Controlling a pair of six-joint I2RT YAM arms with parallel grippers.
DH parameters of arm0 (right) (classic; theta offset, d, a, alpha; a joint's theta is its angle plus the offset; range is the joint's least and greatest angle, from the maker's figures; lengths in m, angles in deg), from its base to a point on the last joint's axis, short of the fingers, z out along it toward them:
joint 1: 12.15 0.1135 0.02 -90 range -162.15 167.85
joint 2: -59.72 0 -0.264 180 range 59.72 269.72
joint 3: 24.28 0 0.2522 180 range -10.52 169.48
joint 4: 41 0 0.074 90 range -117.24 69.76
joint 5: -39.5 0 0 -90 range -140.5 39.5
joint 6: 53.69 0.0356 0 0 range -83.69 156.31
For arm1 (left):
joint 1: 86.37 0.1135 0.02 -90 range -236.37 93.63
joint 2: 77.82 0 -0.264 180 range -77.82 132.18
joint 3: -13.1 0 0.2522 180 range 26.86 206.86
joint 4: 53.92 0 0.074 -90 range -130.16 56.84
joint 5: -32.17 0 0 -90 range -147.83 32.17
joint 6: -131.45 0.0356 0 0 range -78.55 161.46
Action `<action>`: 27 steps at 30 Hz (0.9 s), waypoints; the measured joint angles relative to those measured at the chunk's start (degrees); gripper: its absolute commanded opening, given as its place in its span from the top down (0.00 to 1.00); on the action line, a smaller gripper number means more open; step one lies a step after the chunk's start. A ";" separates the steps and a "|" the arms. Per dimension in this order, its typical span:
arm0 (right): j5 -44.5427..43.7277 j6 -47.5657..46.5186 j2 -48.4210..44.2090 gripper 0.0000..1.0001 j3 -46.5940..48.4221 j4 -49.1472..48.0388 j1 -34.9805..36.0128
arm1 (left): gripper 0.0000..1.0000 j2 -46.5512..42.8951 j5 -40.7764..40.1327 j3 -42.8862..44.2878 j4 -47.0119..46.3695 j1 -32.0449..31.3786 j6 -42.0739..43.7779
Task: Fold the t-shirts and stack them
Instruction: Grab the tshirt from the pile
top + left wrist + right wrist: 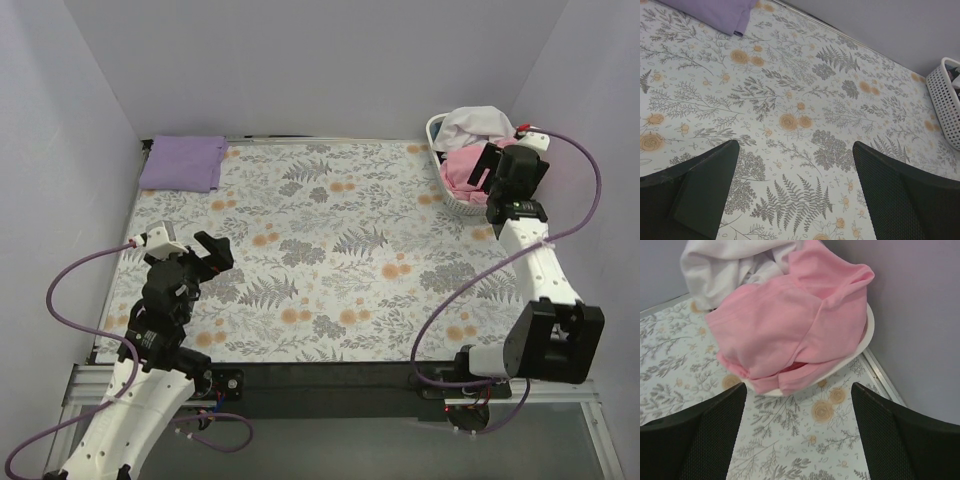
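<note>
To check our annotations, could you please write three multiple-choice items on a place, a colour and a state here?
1. Where lies the lavender t-shirt? A) table's far left corner B) its middle C) its near right corner
2. Which t-shirt colours show in the basket? A) black, lavender B) pink, white C) white only
3. How do the right jaws stand? A) shut on a shirt B) shut on the rim C) open, empty
1A, folded flat there; 2B, pink t-shirt and white t-shirt heaped inside; 3C, wide apart, nothing between.
</note>
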 measured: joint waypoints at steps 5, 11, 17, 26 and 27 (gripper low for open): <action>6.19 2.23 13.49 0.23 6.19 -3.43 -6.43 | 0.04 -0.90 0.09 0.00 -0.28 0.00 0.59; 12.15 2.38 24.20 0.52 10.58 -4.68 -8.35 | 0.05 -0.96 0.35 0.00 -0.61 0.00 0.92; 15.13 0.13 25.42 0.96 10.75 -4.96 -8.83 | 0.05 -0.96 0.44 0.00 -1.27 0.00 1.22; 19.10 -3.04 24.50 0.99 11.61 -5.79 -9.44 | 0.05 -0.90 0.42 0.00 -1.27 0.00 1.42; 19.54 -3.21 23.56 0.99 11.61 -5.31 -9.42 | 0.05 -0.87 0.42 0.00 -1.27 0.00 1.42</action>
